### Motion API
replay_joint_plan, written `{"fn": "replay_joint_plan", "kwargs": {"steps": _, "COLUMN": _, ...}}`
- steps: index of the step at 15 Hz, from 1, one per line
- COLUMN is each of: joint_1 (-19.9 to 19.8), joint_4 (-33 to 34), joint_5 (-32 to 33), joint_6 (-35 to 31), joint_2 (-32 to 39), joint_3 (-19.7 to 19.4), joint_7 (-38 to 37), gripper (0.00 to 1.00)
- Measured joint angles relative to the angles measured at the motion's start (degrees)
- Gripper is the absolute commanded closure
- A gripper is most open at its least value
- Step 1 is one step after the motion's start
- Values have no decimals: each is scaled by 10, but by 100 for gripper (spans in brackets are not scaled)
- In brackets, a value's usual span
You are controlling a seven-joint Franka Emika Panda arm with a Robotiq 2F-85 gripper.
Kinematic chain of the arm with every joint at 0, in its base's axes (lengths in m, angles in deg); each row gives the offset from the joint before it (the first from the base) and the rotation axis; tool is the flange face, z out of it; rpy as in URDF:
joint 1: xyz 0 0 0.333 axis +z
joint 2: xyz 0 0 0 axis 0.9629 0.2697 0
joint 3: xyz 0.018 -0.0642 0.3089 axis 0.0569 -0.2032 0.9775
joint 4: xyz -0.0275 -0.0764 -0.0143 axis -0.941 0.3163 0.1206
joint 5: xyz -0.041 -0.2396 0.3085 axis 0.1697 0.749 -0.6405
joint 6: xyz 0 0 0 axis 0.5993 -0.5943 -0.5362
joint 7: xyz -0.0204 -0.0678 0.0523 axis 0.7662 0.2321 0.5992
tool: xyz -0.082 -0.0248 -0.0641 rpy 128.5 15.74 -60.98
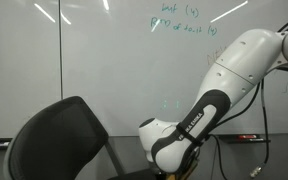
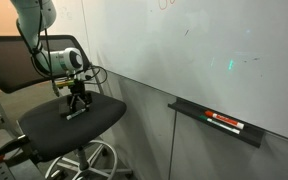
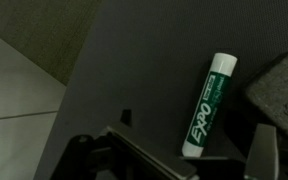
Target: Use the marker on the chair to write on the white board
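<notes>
**Open pincer poised over marker on chair seat**

The white board (image 1: 104, 70) was seen filling the wall behind, with green handwriting near its top. Below it, the chair (image 2: 44, 135) was placed with its seat towards the board. The arm (image 1: 234, 70) was bent down over that seat. The gripper (image 2: 77, 100) was held just above the seat with its jaws spread wide and nothing between them. The marker (image 3: 209, 105), white with a green label, was lying flat on the seat directly beneath the pincer, untouched.

Trouble could be expected from the marker's round body. If one finger met it first, it might be rolled across the seat or tipped. In the wrist view it lay closer to one finger than to the other, so an off-centre, slanted pinch was likely.

In an exterior view the pincer and marker were cut off at the bottom edge. The fingertips were cut off in the wrist view. A grey block (image 3: 276, 92) there could not be identified.
</notes>
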Motion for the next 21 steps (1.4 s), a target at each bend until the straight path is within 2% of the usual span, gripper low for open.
{"fn": "replay_joint_plan", "kwargs": {"steps": 1, "joint_1": 2, "joint_4": 0, "joint_5": 0, "joint_6": 2, "joint_2": 0, "joint_3": 0, "joint_7": 0, "gripper": 44}}
{"fn": "replay_joint_plan", "kwargs": {"steps": 3, "joint_1": 3, "joint_4": 0, "joint_5": -1, "joint_6": 6, "joint_2": 0, "joint_3": 1, "joint_7": 0, "gripper": 57}}
{"fn": "replay_joint_plan", "kwargs": {"steps": 6, "joint_1": 3, "joint_4": 0, "joint_5": -2, "joint_6": 14, "joint_2": 0, "joint_3": 1, "joint_7": 3, "gripper": 82}}
{"fn": "replay_joint_plan", "kwargs": {"steps": 8, "joint_1": 3, "joint_4": 0, "joint_5": -4, "joint_6": 16, "joint_2": 0, "joint_3": 1, "joint_7": 9, "gripper": 93}}
{"fn": "replay_joint_plan", "kwargs": {"steps": 9, "joint_1": 3, "joint_4": 0, "joint_5": -6, "joint_6": 18, "joint_2": 0, "joint_3": 1, "joint_7": 11, "gripper": 95}}
{"fn": "replay_joint_plan", "kwargs": {"steps": 11, "joint_1": 2, "joint_4": 0, "joint_5": -8, "joint_6": 21, "joint_2": 0, "joint_3": 1, "joint_7": 17, "gripper": 91}}
{"fn": "replay_joint_plan", "kwargs": {"steps": 21, "joint_1": -6, "joint_4": 10, "joint_5": -28, "joint_6": 42, "joint_2": -11, "joint_3": 9, "joint_7": 57, "gripper": 92}}
